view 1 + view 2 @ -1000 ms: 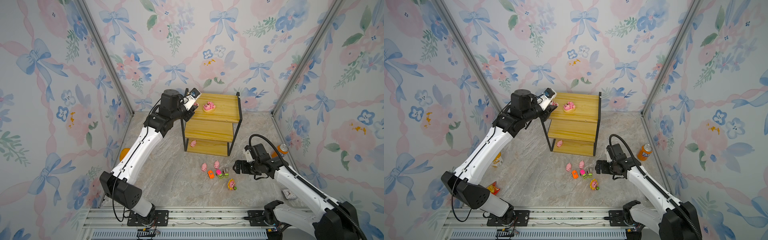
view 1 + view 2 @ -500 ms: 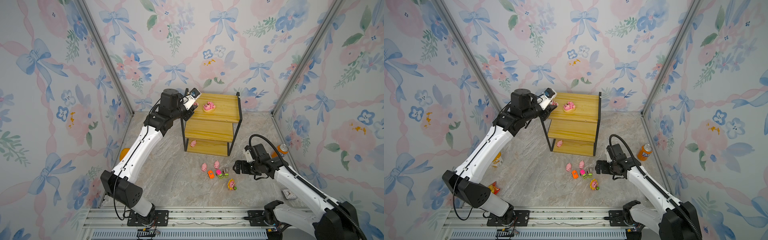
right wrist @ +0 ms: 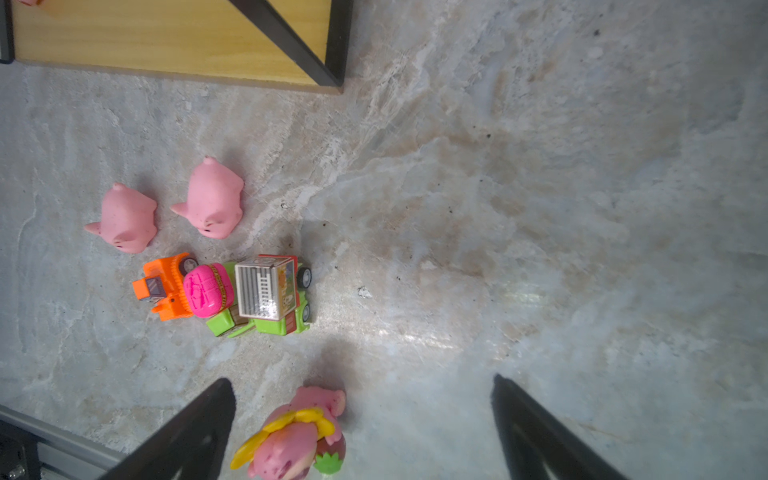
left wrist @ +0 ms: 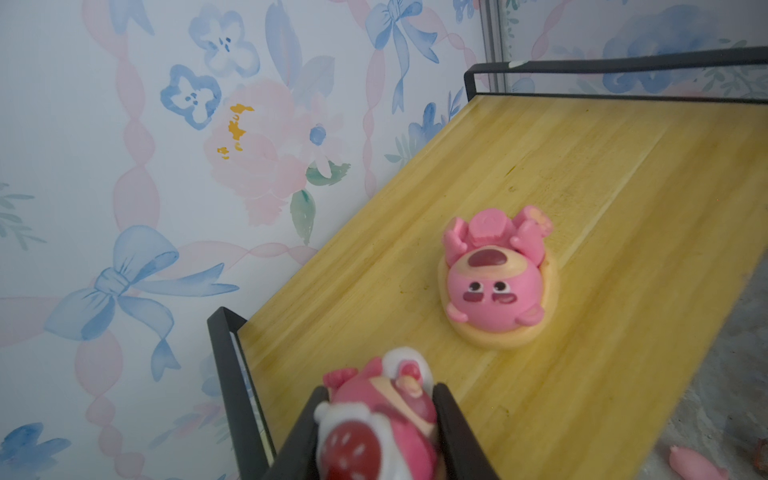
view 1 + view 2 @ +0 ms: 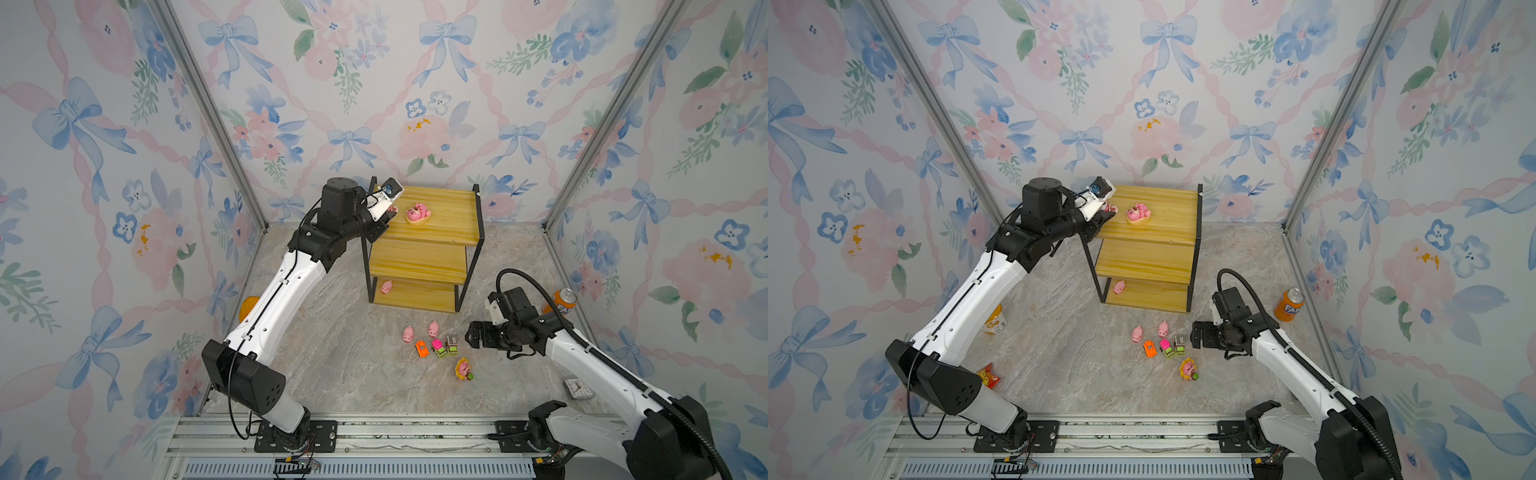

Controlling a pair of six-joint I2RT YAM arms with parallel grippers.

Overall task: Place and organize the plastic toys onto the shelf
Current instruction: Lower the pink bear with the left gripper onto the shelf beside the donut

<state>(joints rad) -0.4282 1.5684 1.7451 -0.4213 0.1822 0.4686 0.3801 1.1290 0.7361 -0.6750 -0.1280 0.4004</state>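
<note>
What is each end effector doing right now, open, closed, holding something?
Left end effector: closed on a dark pink plastic bear figurine.
Right end effector: open, holding nothing.

Both arms share one build — glossy white shells on the long links, matte black housings at the joints. The left arm [image 5: 286, 286] has a thin black cable along its white link and a white wrist camera [image 5: 388, 196]; the right arm [image 5: 602, 365] carries a ribbed black hose [image 5: 515, 270]. Left gripper [image 4: 380, 388] and right gripper [image 3: 361, 380] end in flat black jaws — black base plates [image 5: 324, 434] sit on a silver rail [image 5: 415, 428]
</note>
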